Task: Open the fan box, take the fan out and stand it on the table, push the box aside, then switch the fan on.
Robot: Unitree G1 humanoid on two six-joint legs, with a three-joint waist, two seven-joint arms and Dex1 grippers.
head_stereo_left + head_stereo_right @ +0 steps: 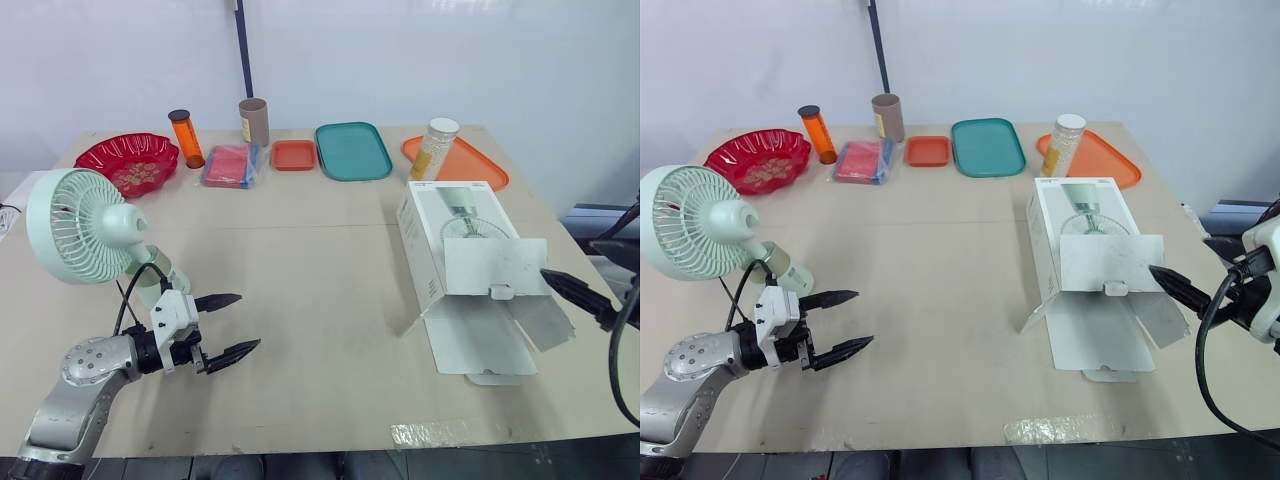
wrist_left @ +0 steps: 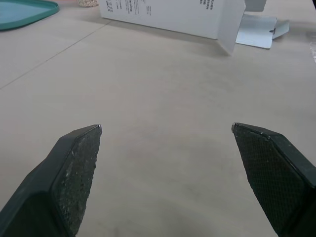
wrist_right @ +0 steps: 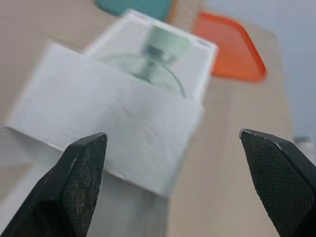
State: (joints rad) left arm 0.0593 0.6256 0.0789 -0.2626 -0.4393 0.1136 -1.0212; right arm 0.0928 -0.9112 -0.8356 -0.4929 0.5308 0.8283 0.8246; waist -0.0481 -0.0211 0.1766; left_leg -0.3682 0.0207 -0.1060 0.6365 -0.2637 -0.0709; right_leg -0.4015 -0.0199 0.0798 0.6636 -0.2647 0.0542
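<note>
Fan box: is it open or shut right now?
Open. The fan box has its end flaps folded outward, and the fan stands upright outside it on the table.

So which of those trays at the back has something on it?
None of them: a jar stands just in front of the big orange tray, farthest right, not on it. The teal tray and small orange tray hold nothing.

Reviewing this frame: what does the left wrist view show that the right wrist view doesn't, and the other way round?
Left wrist view, not the right: the open left gripper and the printed side panel of the fan box. Right wrist view, not the left: the open right gripper, the fan picture on the box top, and the orange tray. Both: the fan box with its flaps open, the teal tray and the table.
</note>
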